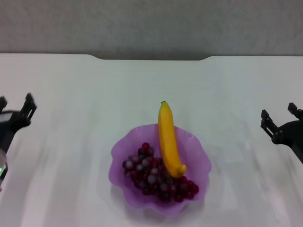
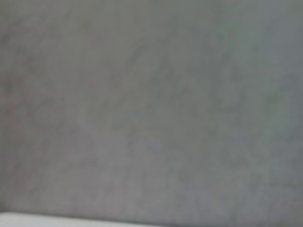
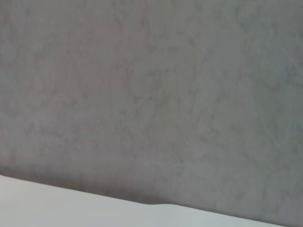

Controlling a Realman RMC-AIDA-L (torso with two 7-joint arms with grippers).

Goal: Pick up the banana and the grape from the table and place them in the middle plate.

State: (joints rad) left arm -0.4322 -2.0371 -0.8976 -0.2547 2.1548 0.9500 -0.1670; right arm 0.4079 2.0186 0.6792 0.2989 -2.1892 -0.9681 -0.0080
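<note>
In the head view the purple scalloped middle plate [image 1: 120,156] sits on the white table [image 1: 71,94] near its front middle. The yellow banana [image 1: 168,139] lies in the plate, its green stem tip sticking out over the far rim. The dark red grape bunch [image 1: 156,179] lies in the plate beside and under the banana's near end. My left gripper [image 1: 16,108] is open and empty at the far left edge. My right gripper [image 1: 280,117] is open and empty at the far right edge. Both are well apart from the plate.
The table's far edge has a shallow notch [image 1: 151,58] with a grey wall [image 1: 151,23] behind it. Both wrist views show only the grey wall [image 2: 151,104] [image 3: 151,94] and a strip of the white table edge [image 3: 71,208].
</note>
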